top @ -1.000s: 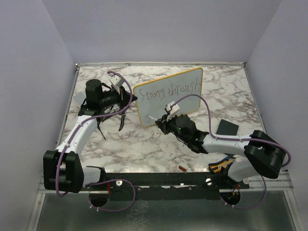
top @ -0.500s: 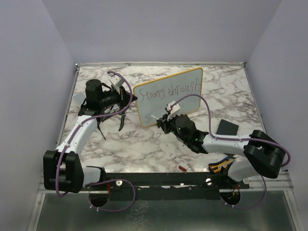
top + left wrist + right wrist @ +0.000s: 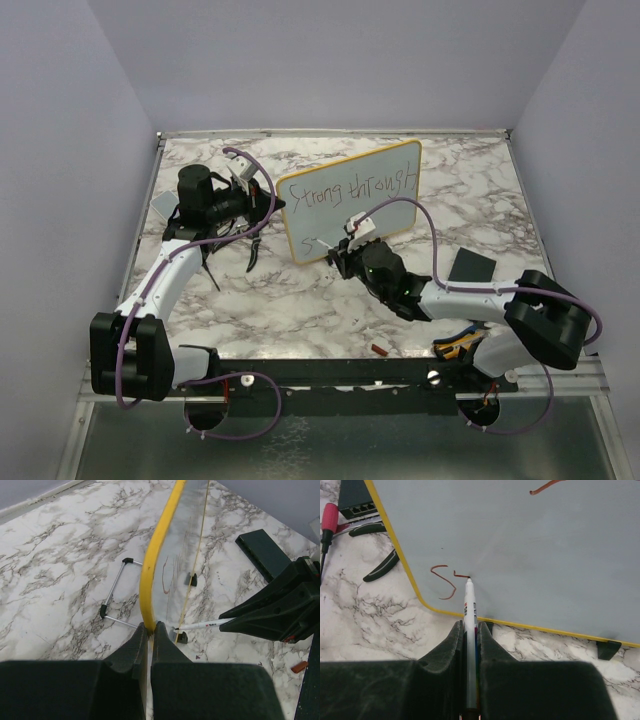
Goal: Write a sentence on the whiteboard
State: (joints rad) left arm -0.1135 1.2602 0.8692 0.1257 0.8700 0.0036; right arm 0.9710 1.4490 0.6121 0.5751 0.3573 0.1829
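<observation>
The whiteboard (image 3: 350,200) stands upright on the marble table, tilted, with a yellow frame. The sentence's first line (image 3: 345,188) reads "Strong through"; below it a second line (image 3: 444,582) has only an "S" and a short stroke. My left gripper (image 3: 150,626) is shut on the board's yellow left edge (image 3: 155,555); it also shows in the top view (image 3: 265,205). My right gripper (image 3: 468,625) is shut on a white marker (image 3: 469,607), whose tip touches the board just right of the "S". The marker also shows in the left wrist view (image 3: 202,625).
A small dark square slab (image 3: 471,266) lies behind the right arm. Black pliers (image 3: 380,567) and a red-handled screwdriver (image 3: 327,522) lie left of the board. A wire stand (image 3: 114,592) lies behind it. A small red piece (image 3: 380,350) lies near the front edge.
My right gripper has shifted slightly with the marker, and a short stroke now follows the "S" on the second line. The left arm and the board have not moved.
</observation>
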